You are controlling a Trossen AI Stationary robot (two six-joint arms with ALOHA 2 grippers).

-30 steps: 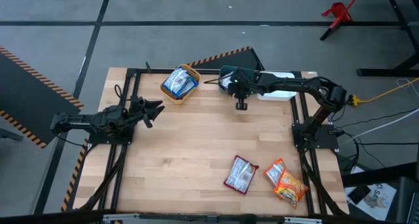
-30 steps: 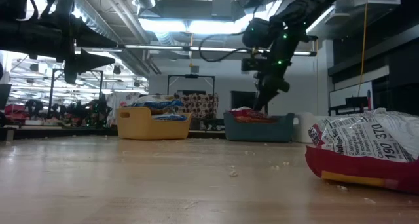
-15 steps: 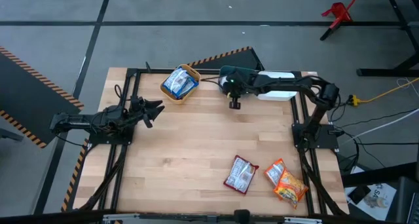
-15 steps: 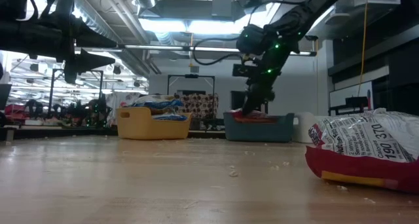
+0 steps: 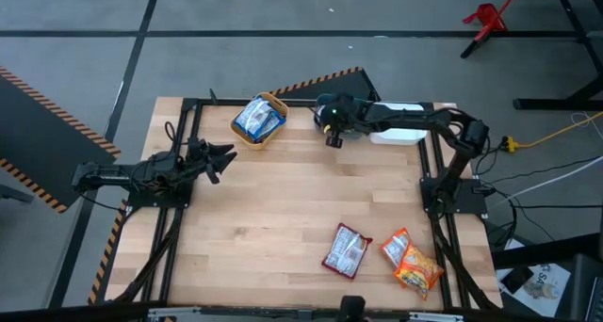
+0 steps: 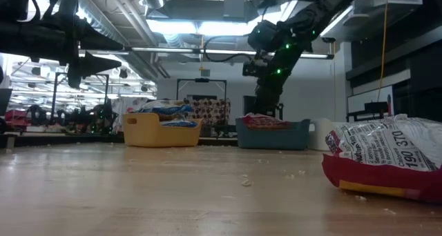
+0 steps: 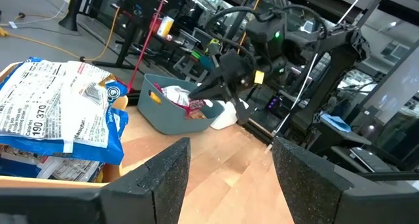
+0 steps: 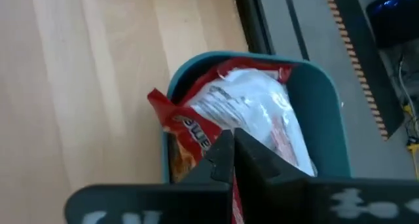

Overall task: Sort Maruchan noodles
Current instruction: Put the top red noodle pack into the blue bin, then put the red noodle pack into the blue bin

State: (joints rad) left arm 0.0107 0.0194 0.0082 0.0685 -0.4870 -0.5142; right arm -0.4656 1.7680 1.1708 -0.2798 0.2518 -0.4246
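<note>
Right gripper [image 8: 230, 160] hangs over the teal plastic bin [image 8: 314, 119] at the table's far edge, fingers pressed together and holding nothing; a dark red crinkly noodle packet [image 8: 216, 112] lies inside the bin. Step in hand, by my reading: drop-off of a red packet just finished. Blue-and-white packets [image 5: 257, 120] fill the yellow bin [image 5: 275, 103]. Next move calls for reaching the near-right corner, where another dark red packet [image 5: 347, 250] and an orange-yellow packet [image 5: 411, 260] lie side by side. Left gripper [image 5: 224, 154] waits at the left edge, fingers spread.

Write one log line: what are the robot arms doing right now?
right gripper: shut, over teal bin | red packet: in bin | left gripper: open, waiting
</note>
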